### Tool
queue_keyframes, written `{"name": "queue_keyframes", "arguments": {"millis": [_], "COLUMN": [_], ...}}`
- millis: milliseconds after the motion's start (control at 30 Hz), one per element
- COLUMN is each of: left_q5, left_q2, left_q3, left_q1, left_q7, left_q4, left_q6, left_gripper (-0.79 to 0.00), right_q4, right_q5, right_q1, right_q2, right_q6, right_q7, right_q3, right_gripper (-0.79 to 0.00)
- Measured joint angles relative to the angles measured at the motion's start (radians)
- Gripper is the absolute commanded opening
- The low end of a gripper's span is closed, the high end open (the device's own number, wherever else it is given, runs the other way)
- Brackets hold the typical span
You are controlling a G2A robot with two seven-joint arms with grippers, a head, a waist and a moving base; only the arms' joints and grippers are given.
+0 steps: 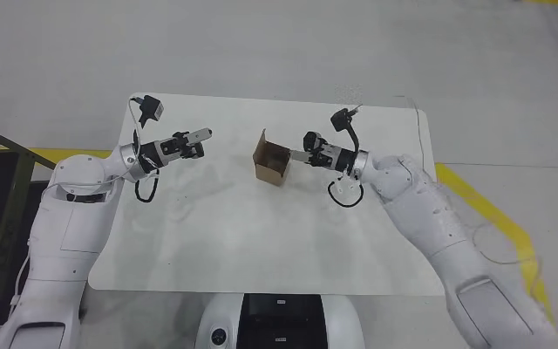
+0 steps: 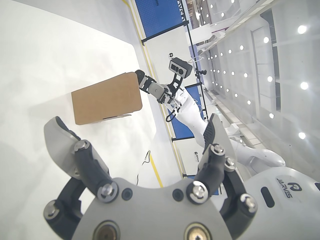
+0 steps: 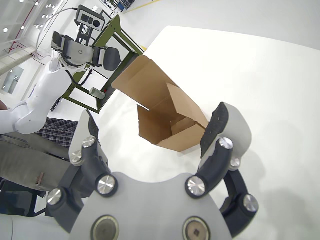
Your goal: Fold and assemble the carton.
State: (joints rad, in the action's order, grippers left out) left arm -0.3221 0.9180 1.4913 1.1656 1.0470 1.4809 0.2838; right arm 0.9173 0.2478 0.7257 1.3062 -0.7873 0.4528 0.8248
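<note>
Carton [image 1: 272, 160] sits mid-table [image 1: 227, 244], toward the far side, half-formed: mouth open upward, inner flaps [image 3: 180, 98] loose, one tall flap [image 3: 135, 76] sticking up on its left side. My right gripper [image 3: 153, 118] is spread wide and holds nothing, right at the carton's right edge. One pad [image 3: 212, 123] looks to be touching a corner of the mouth, but I can't be sure from this angle. My left gripper [image 1: 202, 135] is released too, empty, well apart to the left of the carton.

Risks, my read:
- The carton is light and nothing braces it. If I push a flap with the right alone, the whole box likely slides left or tips instead of folding, since the left is too far off to back it.
- The wide fingers can snag the mouth rim or an inner flap and crease it the wrong way.
- Closing on a single wall may crush the shape flat.
- The tall flap could get shoved in early and block the others.

Safer to put the left against the left wall first.
</note>
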Motion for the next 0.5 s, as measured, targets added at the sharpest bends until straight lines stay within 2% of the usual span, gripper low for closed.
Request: {"name": "queue_keyframes", "arguments": {"millis": [133, 333, 500], "left_q5": [0.000, 0.000, 0.000], "left_q2": [0.000, 0.000, 0.000], "left_q3": [0.000, 0.000, 0.000], "left_q1": [0.000, 0.000, 0.000], "left_q7": [0.000, 0.000, 0.000], "left_q4": [0.000, 0.000, 0.000], "left_q6": [0.000, 0.000, 0.000], "left_gripper": [0.000, 0.000, 0.000], "right_q4": [-0.127, -0.276, -0.363], "right_q5": [-0.062, -0.105, -0.079], "right_q1": [-0.071, -0.138, -0.174], "right_q2": [0.049, 0.112, 0.151], "right_q6": [-0.055, -0.114, -0.162], "right_q7": [0.025, 0.000, -0.040], "right_q3": [-0.070, -0.132, -0.165], "right_gripper": [0.000, 0.000, 0.000]}}
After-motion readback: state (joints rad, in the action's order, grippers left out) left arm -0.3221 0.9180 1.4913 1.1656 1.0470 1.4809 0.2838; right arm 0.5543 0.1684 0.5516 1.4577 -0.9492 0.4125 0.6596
